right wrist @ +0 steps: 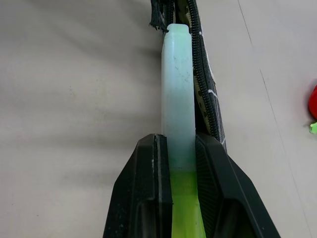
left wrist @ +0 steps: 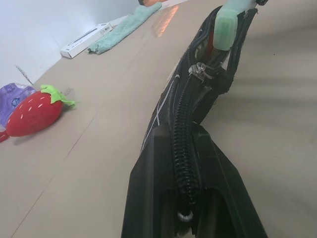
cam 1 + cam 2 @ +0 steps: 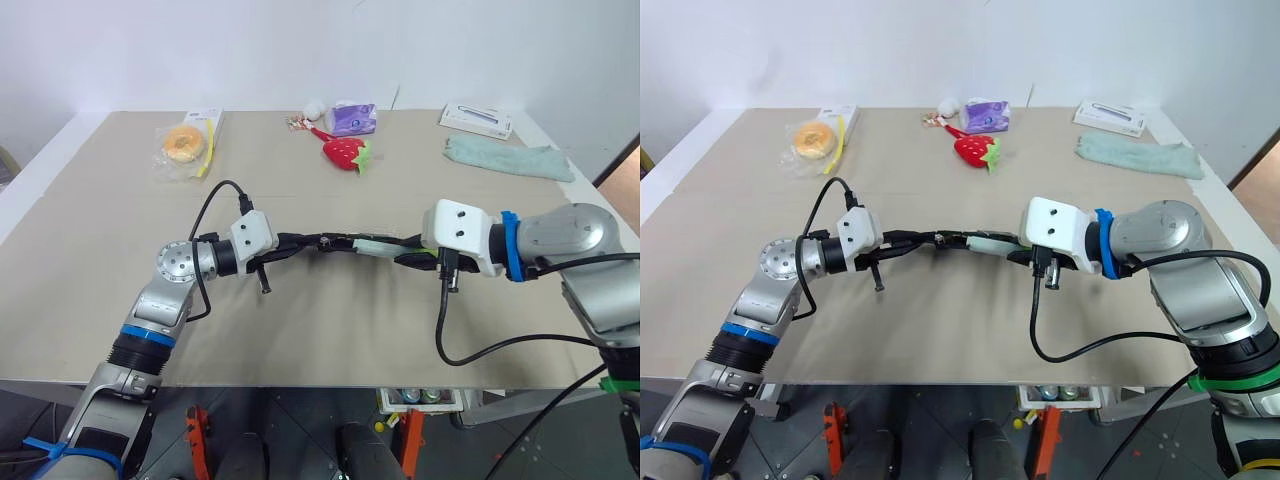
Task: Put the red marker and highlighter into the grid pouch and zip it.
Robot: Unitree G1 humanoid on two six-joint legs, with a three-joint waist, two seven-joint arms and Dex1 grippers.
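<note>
Left end effector (image 3: pixel 290 241): pressed together on one end of the grid pouch (image 2: pixel 185 119), holding it above the counter (image 3: pixel 90 260).
Right end effector (image 1: pixel 181 153): pinching the highlighter (image 1: pixel 177 94) by its bright green end.
Key relation: highlighter runs straight ahead of the right end effector, long axis in line with the pouch, pale tip at the zipper mouth.
Red marker (image 2: pixel 207 43): a red end glimpsed inside the pouch mouth, beside the highlighter.
Judgement: right arm pushes lengthwise; zipper not yet drawn.

Beige table (image 3: pixel 90 300), plain white wall (image 3: pixel 320 50)
</note>
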